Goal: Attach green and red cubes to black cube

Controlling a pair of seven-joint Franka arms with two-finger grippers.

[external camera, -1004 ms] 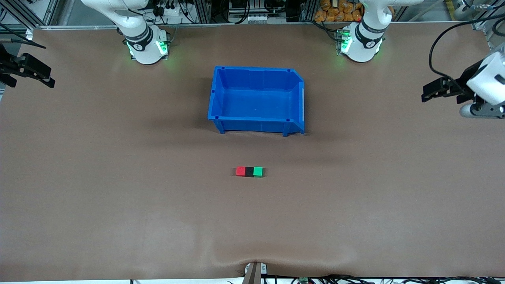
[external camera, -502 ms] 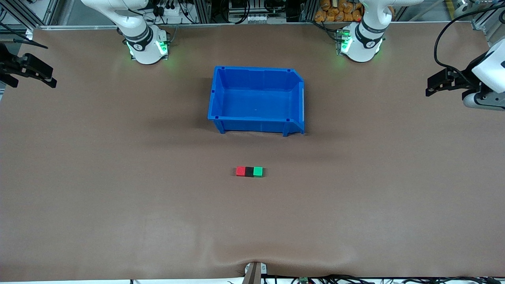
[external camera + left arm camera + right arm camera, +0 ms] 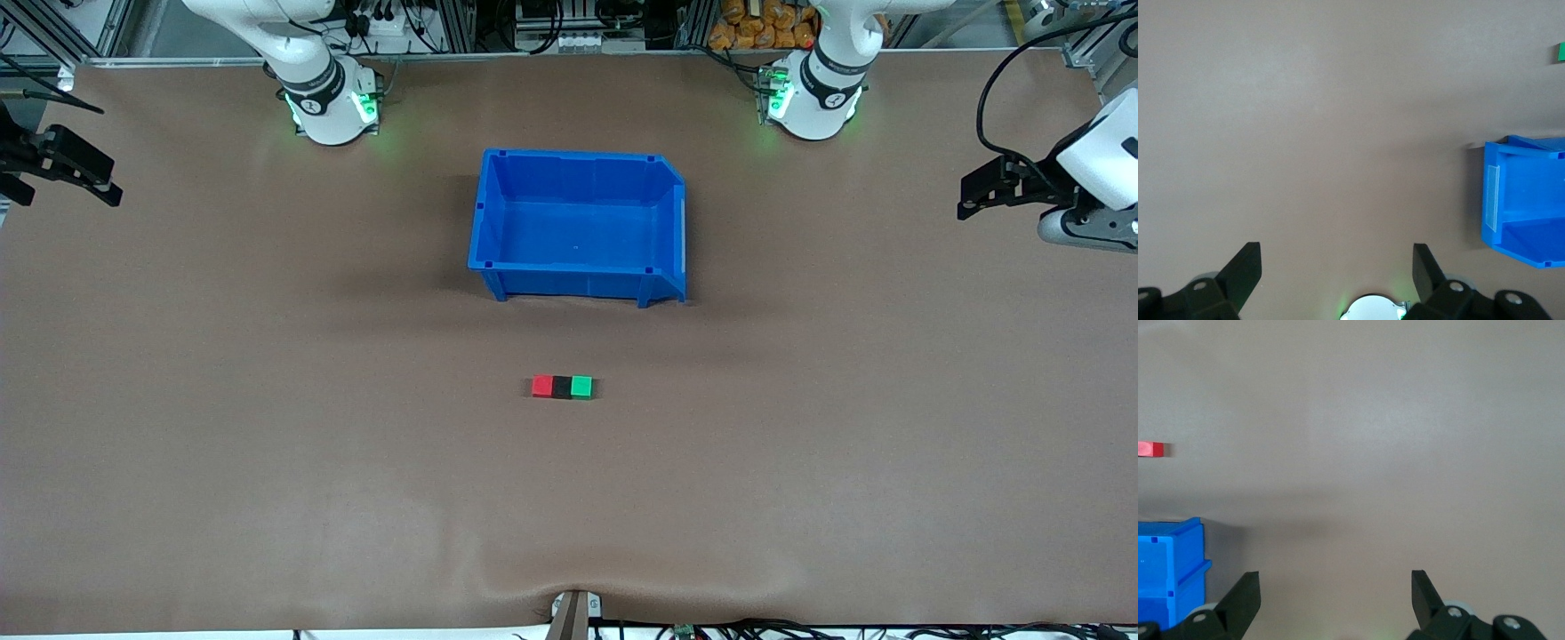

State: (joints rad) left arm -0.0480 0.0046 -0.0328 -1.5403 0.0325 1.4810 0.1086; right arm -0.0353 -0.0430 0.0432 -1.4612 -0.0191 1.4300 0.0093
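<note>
A red cube (image 3: 541, 386), the black cube (image 3: 561, 387) and a green cube (image 3: 581, 386) lie joined in one row on the brown table, the black one in the middle. The red cube's edge shows in the right wrist view (image 3: 1150, 449). The green cube's edge shows in the left wrist view (image 3: 1561, 52). My left gripper (image 3: 978, 188) is open and empty at the left arm's end of the table. It shows in its wrist view (image 3: 1337, 267). My right gripper (image 3: 84, 173) is open and empty at the right arm's end. It shows in its wrist view (image 3: 1335, 590).
An empty blue bin (image 3: 578, 227) stands farther from the front camera than the cube row. It shows in the left wrist view (image 3: 1525, 200) and the right wrist view (image 3: 1168, 567). Both arm bases (image 3: 329, 102) (image 3: 813, 98) stand at the table's top edge.
My left gripper has barely moved. My right gripper has shifted slightly. The cube row has not moved.
</note>
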